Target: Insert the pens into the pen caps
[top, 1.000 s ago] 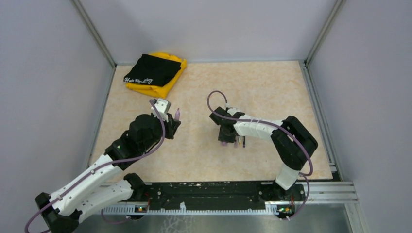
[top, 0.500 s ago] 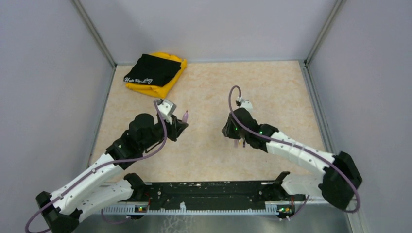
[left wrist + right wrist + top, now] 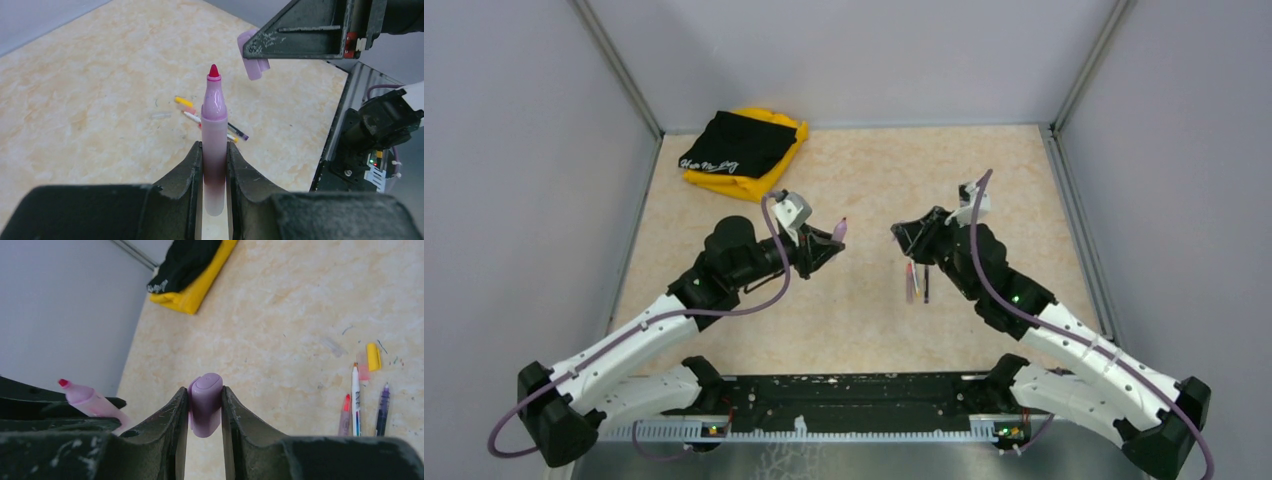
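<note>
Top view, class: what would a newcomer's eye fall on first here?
At centre, the left gripper holds a pen, red tip bared, pointing upward, across from the lilac cap gripped by the right gripper, with a gap between. Loose pens lie near the right gripper; a black cloth on a yellow one sits far left.

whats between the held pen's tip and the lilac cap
Nothing. In the left wrist view an open gap separates the tip of the pen from the cap, with only table far behind.

Pink pen (image 3: 839, 229) in left jaws
</note>
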Available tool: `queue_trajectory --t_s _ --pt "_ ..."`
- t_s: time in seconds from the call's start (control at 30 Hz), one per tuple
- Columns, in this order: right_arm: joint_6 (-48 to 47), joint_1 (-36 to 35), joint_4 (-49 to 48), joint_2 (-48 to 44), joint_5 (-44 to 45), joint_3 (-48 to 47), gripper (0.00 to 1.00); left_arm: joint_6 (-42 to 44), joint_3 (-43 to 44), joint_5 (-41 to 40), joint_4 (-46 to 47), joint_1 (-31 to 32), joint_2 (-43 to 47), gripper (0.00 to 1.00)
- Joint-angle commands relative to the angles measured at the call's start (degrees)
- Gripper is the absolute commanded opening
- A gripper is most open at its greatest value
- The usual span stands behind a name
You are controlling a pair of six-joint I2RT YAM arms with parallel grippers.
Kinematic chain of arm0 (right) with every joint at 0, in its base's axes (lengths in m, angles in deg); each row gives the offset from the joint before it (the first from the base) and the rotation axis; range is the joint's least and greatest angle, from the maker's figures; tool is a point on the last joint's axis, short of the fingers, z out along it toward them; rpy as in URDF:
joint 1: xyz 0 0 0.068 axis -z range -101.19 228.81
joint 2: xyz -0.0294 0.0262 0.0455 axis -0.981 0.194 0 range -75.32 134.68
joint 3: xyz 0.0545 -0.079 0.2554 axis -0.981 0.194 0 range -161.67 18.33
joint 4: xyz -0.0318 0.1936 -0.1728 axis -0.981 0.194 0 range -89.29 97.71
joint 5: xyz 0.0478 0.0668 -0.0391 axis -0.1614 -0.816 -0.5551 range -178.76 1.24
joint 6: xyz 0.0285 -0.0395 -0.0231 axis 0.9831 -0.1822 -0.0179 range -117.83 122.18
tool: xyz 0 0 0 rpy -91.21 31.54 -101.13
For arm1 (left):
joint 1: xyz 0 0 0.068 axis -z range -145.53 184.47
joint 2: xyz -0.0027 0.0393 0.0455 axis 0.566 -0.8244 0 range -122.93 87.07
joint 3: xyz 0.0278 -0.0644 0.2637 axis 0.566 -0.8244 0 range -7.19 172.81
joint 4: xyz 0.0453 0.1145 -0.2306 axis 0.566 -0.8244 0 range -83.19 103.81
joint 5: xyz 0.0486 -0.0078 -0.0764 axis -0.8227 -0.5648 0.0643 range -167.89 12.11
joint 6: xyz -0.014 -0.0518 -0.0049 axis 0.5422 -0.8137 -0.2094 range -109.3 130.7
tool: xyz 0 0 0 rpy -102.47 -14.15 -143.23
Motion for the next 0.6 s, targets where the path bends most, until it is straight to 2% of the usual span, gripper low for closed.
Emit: queue_trajectory --t_s 0.0,0.27,0.57 --pt "-0.24 0.03 -5.47 -3.97 3.64 -3.39 0.00 1.14 3.55 7.49 5.49 -0.39 -1.44 0.00" --pt "-0.45 0.01 -7.02 -3.99 3.75 -6.38 0.00 -0.09 3.34 10.58 4.00 -0.39 -0.66 0.00" --pt "9.85 -1.22 4.36 4.44 8.36 -16.67 0.00 0.48 6.86 1.01 -4.12 -0.22 -3.04 0.00"
